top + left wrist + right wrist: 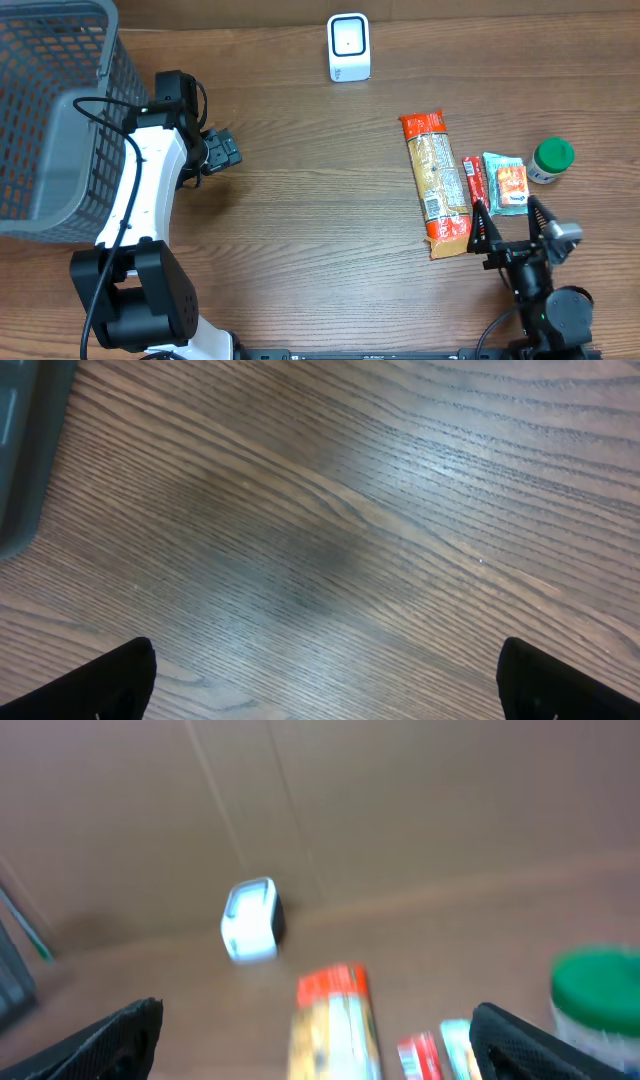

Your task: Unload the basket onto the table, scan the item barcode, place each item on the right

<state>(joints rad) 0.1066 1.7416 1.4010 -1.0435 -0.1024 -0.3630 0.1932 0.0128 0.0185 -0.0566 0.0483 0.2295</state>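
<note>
Overhead: left gripper (222, 150) spread wide, empty, beside grey basket (60, 100). Right gripper (508, 218) spread wide, empty, tips near snack packet (437, 180), red stick (473, 180) and teal packet (506, 183); green-lidded jar (551, 160) close by; white scanner (349, 47) well apart.
Left wrist: fingers (110, 685) apart above bare table (350, 510).
Right wrist: blurred; fingers apart, holding nothing.

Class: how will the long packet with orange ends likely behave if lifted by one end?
The long packet is a slim film wrapper, so it probably sags unless gripped mid-length. Lying flat, it should slide rather than roll. Its film may be slippery.
</note>
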